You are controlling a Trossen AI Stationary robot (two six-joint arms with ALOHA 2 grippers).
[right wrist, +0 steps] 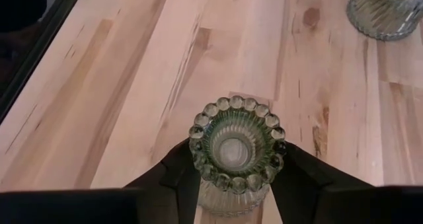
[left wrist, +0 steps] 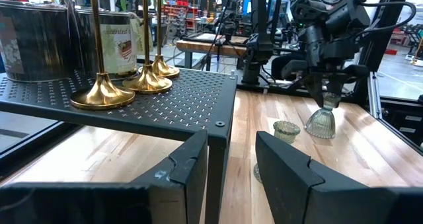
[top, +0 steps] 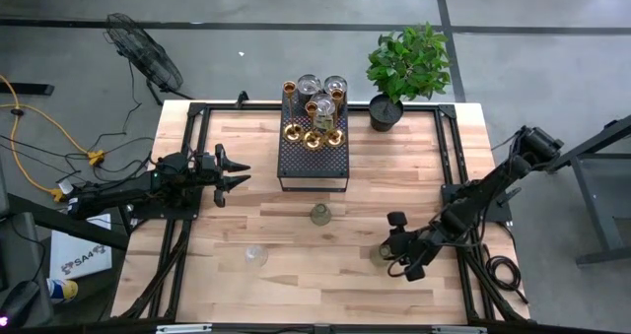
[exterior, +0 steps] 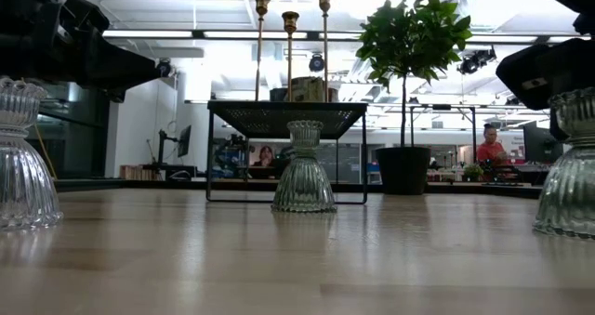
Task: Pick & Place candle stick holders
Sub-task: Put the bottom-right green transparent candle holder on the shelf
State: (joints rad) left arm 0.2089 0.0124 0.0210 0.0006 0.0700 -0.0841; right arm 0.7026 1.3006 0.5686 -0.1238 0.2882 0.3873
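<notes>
A: Which way does the glass holder (right wrist: 236, 154) in the right hand (right wrist: 234, 178) point?

B: Upright. Its long axis runs straight up from the tabletop (right wrist: 132, 85), beaded rim on top, ribbed skirt flaring to the base. The right wrist view looks down into its cup, with a dark finger (right wrist: 173, 174) against each side of the neck, so that hand is gripping it while it stands on the wood.

A: The high view?

B: There it is a pale spot (top: 381, 254) just ahead of the right hand (top: 396, 245). The ribs and beads only show up close. The low view gives its bell-shaped profile (exterior: 567, 171) under the dark hand.

A: Other holders near that hand?

B: A second glass holder (top: 319, 214) stands upright farther out toward the black perforated stand (top: 314, 159). A third glass holder (top: 255, 255) stands well off to its side, toward the left arm.

A: And the left hand (top: 235, 171)?

B: It hovers beside the stand, fingers (left wrist: 188, 174) parted with nothing between them. Its wrist view shows three brass holders (left wrist: 102, 92) on the stand, round bases down, thin stems vertical. The low view shows their cups (exterior: 290, 20) high above the stand, which the overhead flattens. A potted plant (top: 404, 68) sits at the stand's far corner.
</notes>
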